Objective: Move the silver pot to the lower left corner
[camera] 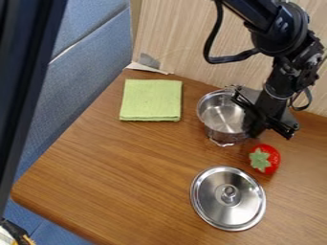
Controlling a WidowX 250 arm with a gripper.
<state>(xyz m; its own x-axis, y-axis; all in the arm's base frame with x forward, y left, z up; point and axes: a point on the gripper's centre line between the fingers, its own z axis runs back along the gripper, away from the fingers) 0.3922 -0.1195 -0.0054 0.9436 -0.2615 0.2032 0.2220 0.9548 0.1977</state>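
Gripper (249, 114) in black hangs at the right side of the silver pot (222, 115), over its rim; I cannot tell whether it is spread, pressed together or pinching the metal. The arm (278, 38) comes in from the top edge at the right and slants down to it. The pot stands upright and uncovered on the wooden surface (121, 172), right of the middle and toward the back, well apart from the lower left corner. Just below the gripper, near the pot, lies a red strawberry (273, 158) with its green leaves facing left. Nearer the front, the round silver lid (217, 206) lies with its knob up. Left of the pot, apart from it, a green cloth (151, 99) lies flat and folded. Behind the surface rises a pale wood-grain panel (182, 36), and blue padding (83, 76) runs along the left.
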